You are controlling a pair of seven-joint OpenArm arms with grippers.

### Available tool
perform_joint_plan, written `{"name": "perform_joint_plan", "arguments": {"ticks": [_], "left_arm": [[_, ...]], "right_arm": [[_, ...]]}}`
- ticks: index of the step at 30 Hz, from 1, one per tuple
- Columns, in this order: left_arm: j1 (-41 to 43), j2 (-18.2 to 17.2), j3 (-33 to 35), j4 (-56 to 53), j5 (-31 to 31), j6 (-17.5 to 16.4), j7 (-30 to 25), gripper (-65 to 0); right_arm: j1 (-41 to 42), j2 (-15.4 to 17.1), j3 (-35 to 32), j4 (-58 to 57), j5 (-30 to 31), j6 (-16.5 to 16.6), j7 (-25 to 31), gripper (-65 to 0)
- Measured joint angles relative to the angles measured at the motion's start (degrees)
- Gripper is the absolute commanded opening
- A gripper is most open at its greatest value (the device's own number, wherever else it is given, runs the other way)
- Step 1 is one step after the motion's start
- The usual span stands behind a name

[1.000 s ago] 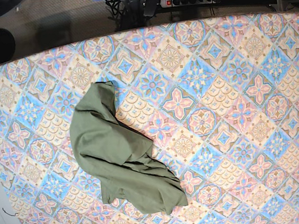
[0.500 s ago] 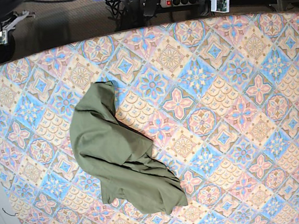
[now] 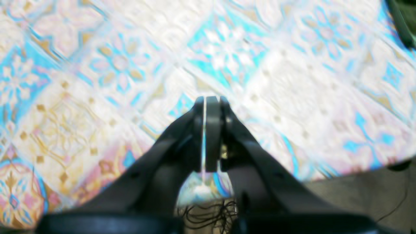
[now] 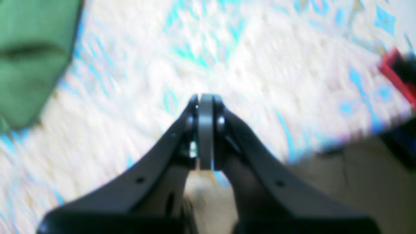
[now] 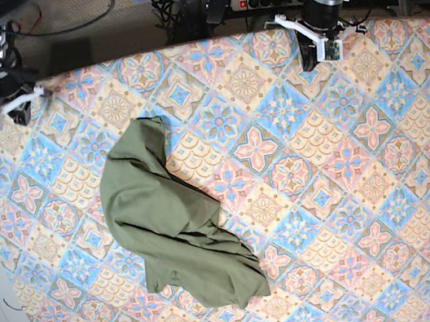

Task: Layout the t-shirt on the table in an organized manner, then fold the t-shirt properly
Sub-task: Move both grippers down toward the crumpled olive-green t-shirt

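Wrinkled olive t-shirt (image 5: 174,221) lies bunched on diamond-tiled table (image 5: 344,189); left gripper (image 3: 208,100) and right gripper (image 4: 205,97) closed, empty.

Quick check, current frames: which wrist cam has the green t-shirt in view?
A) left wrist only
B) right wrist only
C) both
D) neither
C: the t-shirt fills the upper-left corner of the right wrist view, ahead of the shut right gripper; the left wrist view shows a bit of it in the upper-right corner and the patterned table beyond the shut left gripper.
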Motion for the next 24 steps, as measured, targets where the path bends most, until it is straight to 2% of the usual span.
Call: {"name": "perform_joint_plan", "arguments": {"ticks": [3,7,12,15,19,24], "left_arm": [[-5.2,0.3,0.1,0.0,-0.2,-0.4,3.5,-64.8],[-11.6,1.9,1.8,0.4,-1.4,0.2,8.6,-61.4],[-18.6,2.1,6.4,0.4,-6.6,-0.2,16.4,-55.9],[-21.3,4.5,6.8,0.4,-7.6,0.0,17.0,-55.3],[-21.3,4.9,7.2,0.2,-7.7,-0.1,18.4,-54.4],[-23.5,6.8,7.2,-0.8,-7.7,-0.3,18.0,-40.2]], "right_arm": [[7.0,0.2,-0.1,0.0,0.2,0.0,-4.8,-64.7],[12.3,0.1,-3.1,-0.2,0.2,0.0,-6.8,-63.5],[22.6,0.0,-9.4,-4.0,0.2,0.1,-7.5,-55.1],[29.4,0.0,-13.5,-8.1,0.1,0.1,-6.4,-49.7],[32.7,-0.2,-17.1,-14.4,0.0,0.0,-7.7,-43.8],[38.3,0.2,-21.0,-23.0,-0.4,-0.3,-7.0,-42.2]]}}
